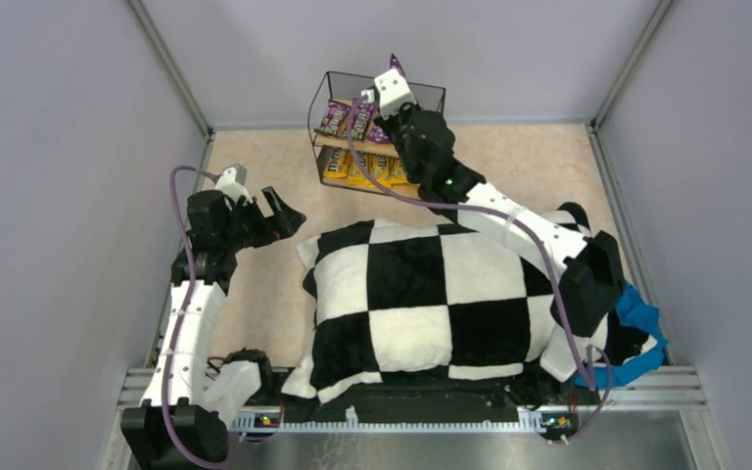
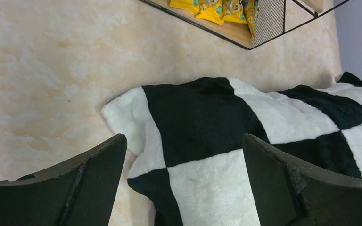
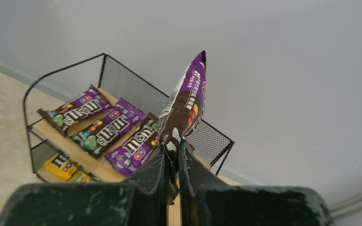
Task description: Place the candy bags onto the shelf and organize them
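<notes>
The right gripper (image 3: 173, 141) pinches the bottom edge of a glossy purple bag (image 3: 188, 101), upright over the far shelf (image 3: 136, 92). The left gripper (image 2: 183, 137) is spread wide and empty above the beige table (image 2: 42, 70), by a checkered cushion (image 2: 202, 117). Grey walls (image 3: 287, 70) surround. The top board holds three purple bags (image 3: 106, 127) and the lower board yellow bags (image 3: 61, 165).

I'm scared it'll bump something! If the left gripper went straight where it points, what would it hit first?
Most likely the fluffy black-and-white checkered cushion, lying straight ahead of the open left gripper, though how far off is unclear.
</notes>
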Controlling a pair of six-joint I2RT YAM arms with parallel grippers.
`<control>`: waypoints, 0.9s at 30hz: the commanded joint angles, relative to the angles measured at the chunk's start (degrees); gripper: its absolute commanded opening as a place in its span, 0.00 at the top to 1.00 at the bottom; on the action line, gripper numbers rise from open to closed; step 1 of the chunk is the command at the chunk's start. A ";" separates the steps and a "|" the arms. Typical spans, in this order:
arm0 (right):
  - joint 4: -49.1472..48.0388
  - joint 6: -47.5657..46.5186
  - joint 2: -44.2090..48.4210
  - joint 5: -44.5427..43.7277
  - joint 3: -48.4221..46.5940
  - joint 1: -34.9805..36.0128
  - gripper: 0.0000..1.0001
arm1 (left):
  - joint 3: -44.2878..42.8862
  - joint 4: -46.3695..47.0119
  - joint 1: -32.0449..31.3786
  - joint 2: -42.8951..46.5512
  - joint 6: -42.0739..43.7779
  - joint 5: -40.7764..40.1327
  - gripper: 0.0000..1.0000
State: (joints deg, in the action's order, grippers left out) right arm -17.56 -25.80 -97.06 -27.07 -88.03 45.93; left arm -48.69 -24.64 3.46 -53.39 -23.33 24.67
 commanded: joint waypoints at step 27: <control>28.44 6.99 -24.84 -11.28 -31.14 -9.01 1.00 | 3.14 5.42 -6.23 3.58 10.32 -9.07 0.02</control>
State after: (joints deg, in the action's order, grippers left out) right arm 12.47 -19.35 -122.48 -41.50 -119.26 38.24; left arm -45.04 -20.64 -2.35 -51.00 -14.72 16.80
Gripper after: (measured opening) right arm 0.033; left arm 0.985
